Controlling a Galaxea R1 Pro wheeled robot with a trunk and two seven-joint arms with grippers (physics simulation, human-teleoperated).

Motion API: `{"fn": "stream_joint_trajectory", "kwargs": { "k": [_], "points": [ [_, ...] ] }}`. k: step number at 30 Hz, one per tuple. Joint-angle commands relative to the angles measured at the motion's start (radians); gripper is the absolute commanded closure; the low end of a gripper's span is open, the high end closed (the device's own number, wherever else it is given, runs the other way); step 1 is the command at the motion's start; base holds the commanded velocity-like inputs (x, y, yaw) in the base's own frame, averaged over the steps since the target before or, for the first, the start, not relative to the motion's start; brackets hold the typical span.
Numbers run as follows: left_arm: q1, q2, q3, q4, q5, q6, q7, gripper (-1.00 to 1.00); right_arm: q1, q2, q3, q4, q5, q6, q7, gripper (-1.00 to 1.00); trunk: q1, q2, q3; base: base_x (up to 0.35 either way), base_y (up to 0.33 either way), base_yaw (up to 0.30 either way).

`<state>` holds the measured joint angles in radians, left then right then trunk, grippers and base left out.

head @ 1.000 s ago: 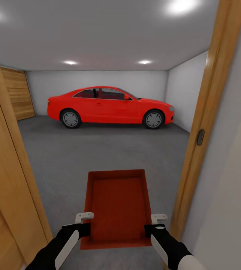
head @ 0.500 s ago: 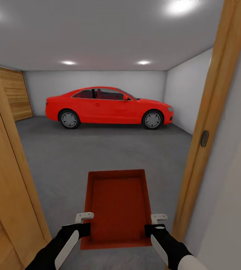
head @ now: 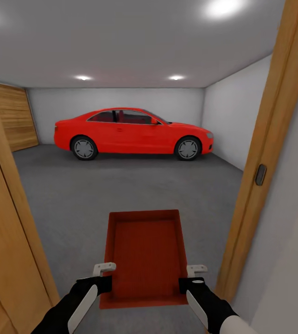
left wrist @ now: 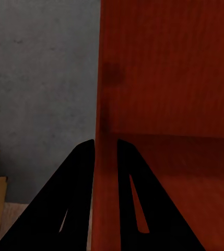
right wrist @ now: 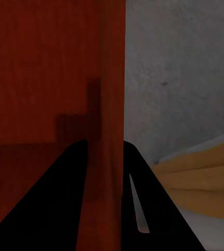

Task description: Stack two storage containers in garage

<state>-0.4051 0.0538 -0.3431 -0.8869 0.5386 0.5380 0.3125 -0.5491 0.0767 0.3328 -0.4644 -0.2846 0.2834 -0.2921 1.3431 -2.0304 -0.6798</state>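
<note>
A: Orange-red open-top rectangular plastic bin (head: 143, 256), carried out front between both arms, in the wooden door frame (head: 264, 153), over dark grey rough concrete garage floor (head: 121, 185). Grip?

B: Left gripper (head: 103, 268) fingers (left wrist: 83, 183) clamped astride the left wall; right gripper (head: 196, 269) fingers (right wrist: 75, 188) likewise pinch the right wall. Bin level.

A: Advice for the carry?

B: Roll straight through, arms fixed, both pinches firm; jamb near the right arm. Stop well short of the glossy red coupe car (head: 132, 132), then lower flat onto concrete. Only one bin here.
</note>
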Motion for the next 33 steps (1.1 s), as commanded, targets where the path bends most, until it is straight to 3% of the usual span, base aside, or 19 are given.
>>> {"fn": "stream_joint_trajectory", "kwargs": {
  "k": [1,10,19,33],
  "points": [
    [-0.001,0.001,0.004,-0.014,0.003,-0.081,0.009,1.0,0.0,-0.001,-0.001,0.0,-0.008,0.006,-0.005,1.0,0.0,-0.001,-0.001,0.058,0.025,-0.001],
    [-0.001,0.001,0.004,-0.014,0.003,-0.081,0.009,1.0,0.0,-0.002,-0.001,0.0,-0.008,0.006,-0.005,1.0,0.0,-0.001,-0.001,0.042,0.007,0.0],
    [-0.001,0.001,0.004,-0.014,0.003,-0.081,0.01,1.0,0.0,-0.002,-0.001,0.0,-0.008,0.006,-0.005,1.0,0.0,-0.001,-0.001,0.226,0.0,0.0],
    [-0.001,0.001,0.004,-0.014,0.003,-0.081,0.009,1.0,0.0,-0.002,-0.001,0.0,-0.008,0.006,-0.005,1.0,0.0,-0.001,-0.001,0.029,0.01,0.0]
  ]
}}
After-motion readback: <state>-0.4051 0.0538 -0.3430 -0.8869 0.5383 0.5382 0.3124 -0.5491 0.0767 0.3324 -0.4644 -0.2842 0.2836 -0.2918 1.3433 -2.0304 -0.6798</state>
